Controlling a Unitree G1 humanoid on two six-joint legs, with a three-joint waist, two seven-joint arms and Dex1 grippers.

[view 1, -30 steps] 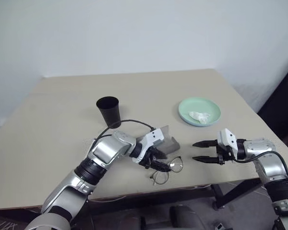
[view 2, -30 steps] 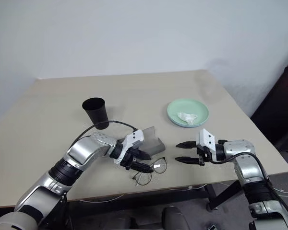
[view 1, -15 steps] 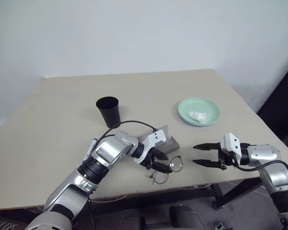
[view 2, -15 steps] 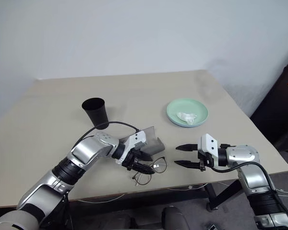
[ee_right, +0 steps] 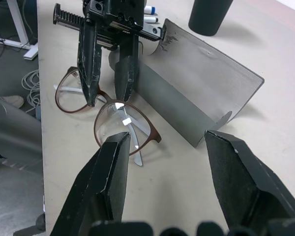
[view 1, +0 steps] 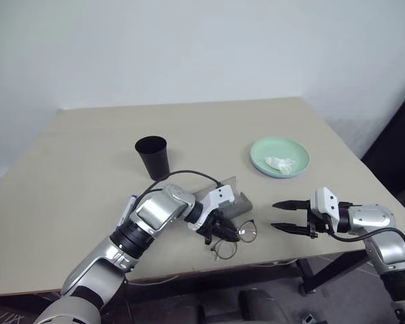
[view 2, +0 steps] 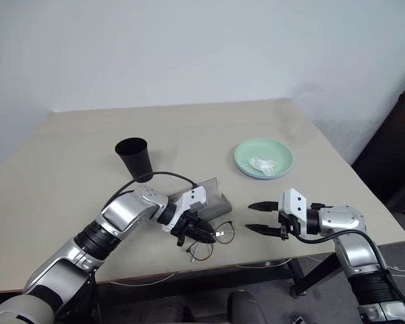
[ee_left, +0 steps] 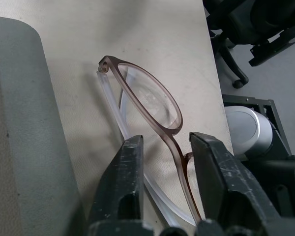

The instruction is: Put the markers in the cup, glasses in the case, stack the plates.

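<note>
1. At the left of the table [view 1: 81, 223], a marker [view 1: 129, 204] with a blue end is seen lying beside the left arm, largely hidden by it; a blue-tipped marker end also appears in the right wrist view [ee_right: 148, 9].
2. The black cup [view 1: 152, 156] is stood upright on the table, rim up, behind the left arm and apart from the other things.
3. The left gripper [view 1: 219, 230] is angled down over the near part of the table, with its tips at the glasses [view 1: 235, 237]. In the left wrist view, its fingers [ee_left: 123, 187] are seen on either side of the frame near the bridge, with a narrow gap between them; whether the frame is actually pinched cannot be told. In the right wrist view the same two fingers are seen reaching down onto the frame between the two lenses.
4. The glasses are laid on the table near its front edge, their round lenses [ee_left: 150, 101] clear and the arms folded beneath.
5. The grey case [view 1: 233, 200] is lying open just behind the glasses, partly covered by the left gripper; its raised lid [ee_right: 201, 93] is seen in the right wrist view.
6. Farther back and to the right, the mint green plate [view 1: 280, 156] is set on the table with a crumpled white paper [view 1: 281, 163] resting in it.
7. The right gripper [view 1: 279, 215] is held roughly level to the right of the glasses, pointed toward them, with its jaws spread apart and nothing between them.
</note>
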